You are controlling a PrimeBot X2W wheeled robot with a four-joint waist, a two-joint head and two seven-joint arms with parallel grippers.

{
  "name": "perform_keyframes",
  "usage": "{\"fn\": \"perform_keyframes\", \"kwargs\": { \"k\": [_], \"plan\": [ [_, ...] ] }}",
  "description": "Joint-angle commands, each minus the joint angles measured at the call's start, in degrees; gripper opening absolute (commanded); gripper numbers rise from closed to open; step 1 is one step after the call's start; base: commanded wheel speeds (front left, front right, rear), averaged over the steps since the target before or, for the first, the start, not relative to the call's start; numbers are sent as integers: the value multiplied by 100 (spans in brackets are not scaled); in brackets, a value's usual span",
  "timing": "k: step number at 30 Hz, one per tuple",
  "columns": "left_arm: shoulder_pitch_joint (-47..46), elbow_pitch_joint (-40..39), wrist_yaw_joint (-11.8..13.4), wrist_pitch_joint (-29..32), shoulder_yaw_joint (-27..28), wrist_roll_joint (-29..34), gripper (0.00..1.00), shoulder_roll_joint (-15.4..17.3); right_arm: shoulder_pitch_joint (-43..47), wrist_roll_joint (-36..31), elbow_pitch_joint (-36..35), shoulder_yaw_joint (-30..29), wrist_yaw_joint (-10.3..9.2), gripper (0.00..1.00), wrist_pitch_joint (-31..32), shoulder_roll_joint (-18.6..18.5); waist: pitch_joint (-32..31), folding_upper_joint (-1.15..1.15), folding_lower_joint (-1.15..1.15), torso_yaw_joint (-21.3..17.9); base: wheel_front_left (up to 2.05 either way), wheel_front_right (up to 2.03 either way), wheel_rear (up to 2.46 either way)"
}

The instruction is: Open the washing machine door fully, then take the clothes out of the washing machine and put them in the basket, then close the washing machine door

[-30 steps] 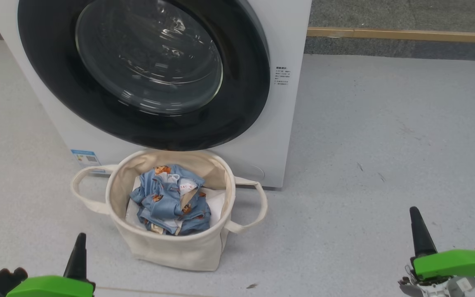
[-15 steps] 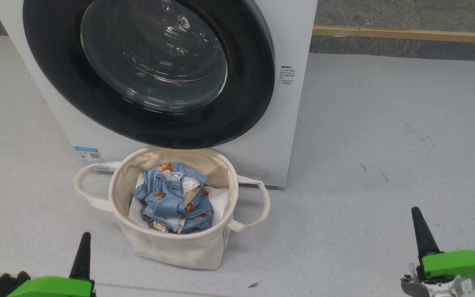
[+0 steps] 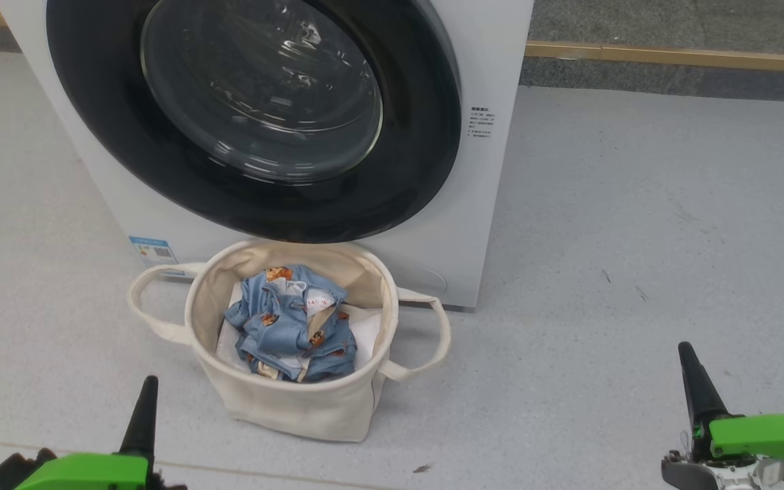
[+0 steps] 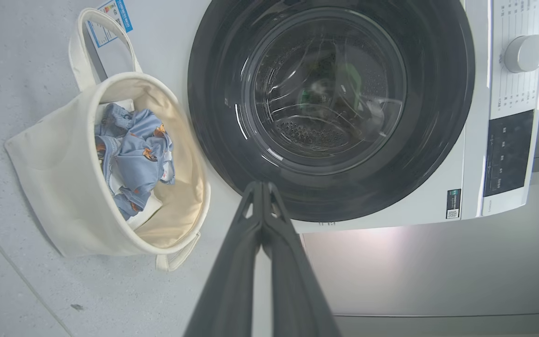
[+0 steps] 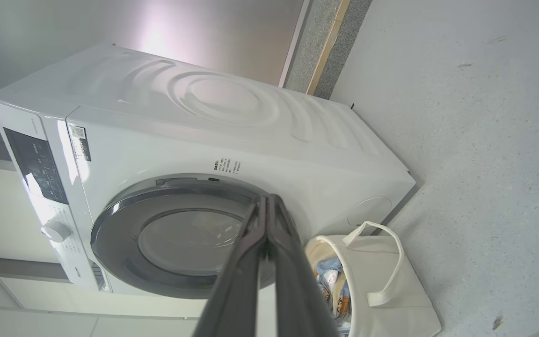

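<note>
Where the floor lies open: pale grey floor [image 3: 637, 224] runs bare to the right of the washing machine [image 3: 494, 204], back to a wooden strip [image 3: 671, 57] along the wall.
washing machine door [image 3: 426, 163]: flush against the machine's front, its lower edge just above the basket's rim.
basket [image 3: 297, 408]: upright on the floor right at the machine's foot; whether they touch I cannot tell.
clothes [image 3: 290, 327]: crumpled inside the basket, on a white sheet [image 3: 368, 333].
left gripper [image 3: 149, 389]: fingers pressed together, holding nothing, touching nothing.
right gripper [image 3: 689, 355]: likewise closed and empty.
arms: low at the head view's bottom corners, fingers pointing toward the machine, well apart from the basket.
</note>
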Motion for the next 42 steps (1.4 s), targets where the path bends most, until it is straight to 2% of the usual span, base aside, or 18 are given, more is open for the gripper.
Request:
{"fn": "perform_keyframes", "kwargs": {
  "k": [1, 25, 42],
  "plan": [
    [-116, -264, -33, 71, 222, -155, 0, 5, -198, 178, -237, 66, 0, 0, 69, -17, 3, 0, 0, 9, 0, 0, 0],
    [-25, -612, -41, 449, 460, -1259, 0, -348, -179, 1535, -270, 0, 0, 0, 410, 3, 46, 0, 0, 131, 0, 0, 0],
    [-25, -612, -41, 448, 460, -1259, 0, -348, -179, 1535, -270, 1, 0, 0, 410, 3, 46, 0, 0, 131, 0, 0, 0]
  ]
}}
